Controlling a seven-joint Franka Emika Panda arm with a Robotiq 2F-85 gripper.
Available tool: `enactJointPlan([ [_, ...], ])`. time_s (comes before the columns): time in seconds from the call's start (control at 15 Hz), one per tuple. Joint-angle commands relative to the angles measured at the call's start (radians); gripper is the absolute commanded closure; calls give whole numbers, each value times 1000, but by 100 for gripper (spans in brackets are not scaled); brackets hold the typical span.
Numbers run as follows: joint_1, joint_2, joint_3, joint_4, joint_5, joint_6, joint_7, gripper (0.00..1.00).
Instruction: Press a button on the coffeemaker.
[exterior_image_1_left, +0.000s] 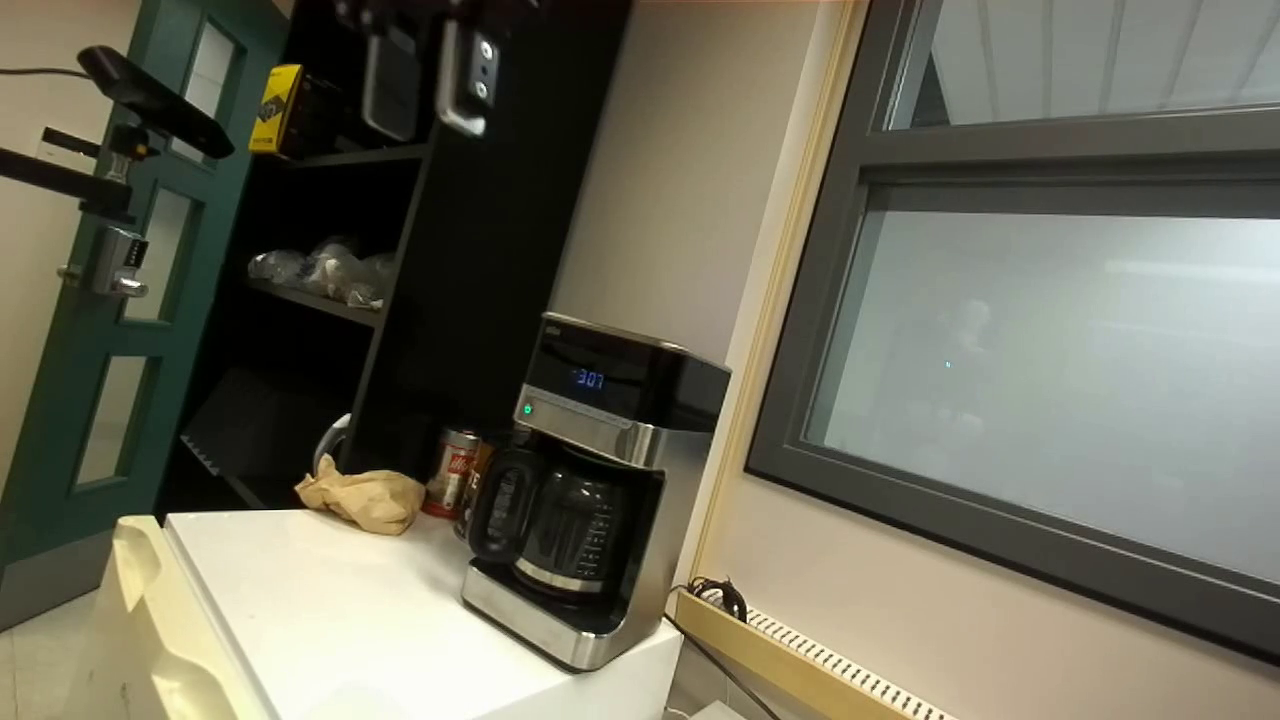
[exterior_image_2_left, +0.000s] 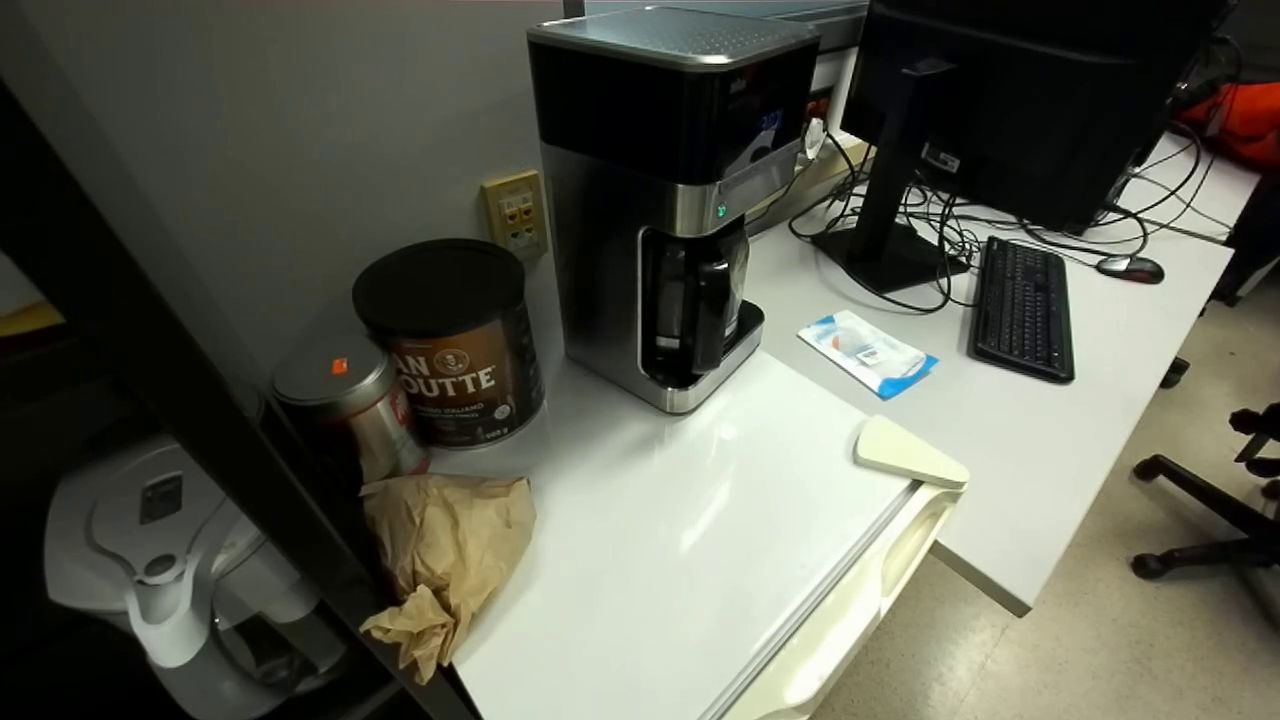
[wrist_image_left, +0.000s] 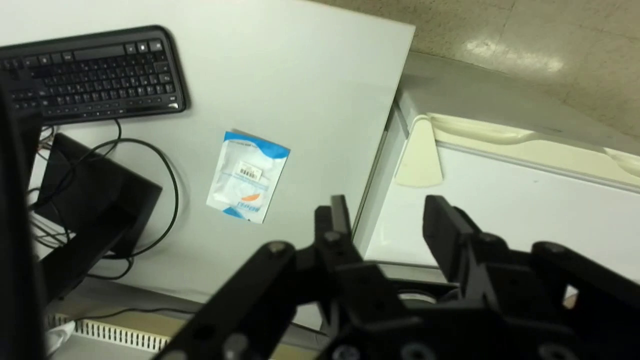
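Note:
The coffeemaker (exterior_image_1_left: 650, 395) stands upright on a white cabinet top, black above and silver below; it also shows in an exterior view (exterior_image_2_left: 610, 230). Its bluish display (exterior_image_1_left: 588, 379) reads 3:07. A small green-lit button (exterior_image_1_left: 528, 409) is at the left end of the silver control strip; it also shows in an exterior view (exterior_image_2_left: 721, 210). The dark glass carafe (exterior_image_1_left: 575, 525) sits inside. My gripper (exterior_image_1_left: 427, 115) is open and empty, higher than the coffeemaker and apart from it. In the wrist view the gripper (wrist_image_left: 382, 210) hides most of the coffeemaker; part of its base (wrist_image_left: 420, 273) shows between the fingers.
A paper bag (exterior_image_2_left: 450, 560), a red and silver can (exterior_image_2_left: 350, 400) and a large coffee tin (exterior_image_2_left: 455, 350) stand beside the coffeemaker. A dark shelf (exterior_image_1_left: 480, 220) rises behind. A monitor (exterior_image_2_left: 1020, 110), keyboard (exterior_image_2_left: 1022, 305) and packet (exterior_image_2_left: 868, 352) are on the adjoining desk.

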Motion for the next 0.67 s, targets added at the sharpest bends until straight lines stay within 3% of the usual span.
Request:
enactJointPlan([
  [0.0,6,139,27,107,-22,94,34,86],
  [0.13,9,203,40,147,-15,136,38,99],
  [0.6,32,409,77,291,-55,217,69,100],
])
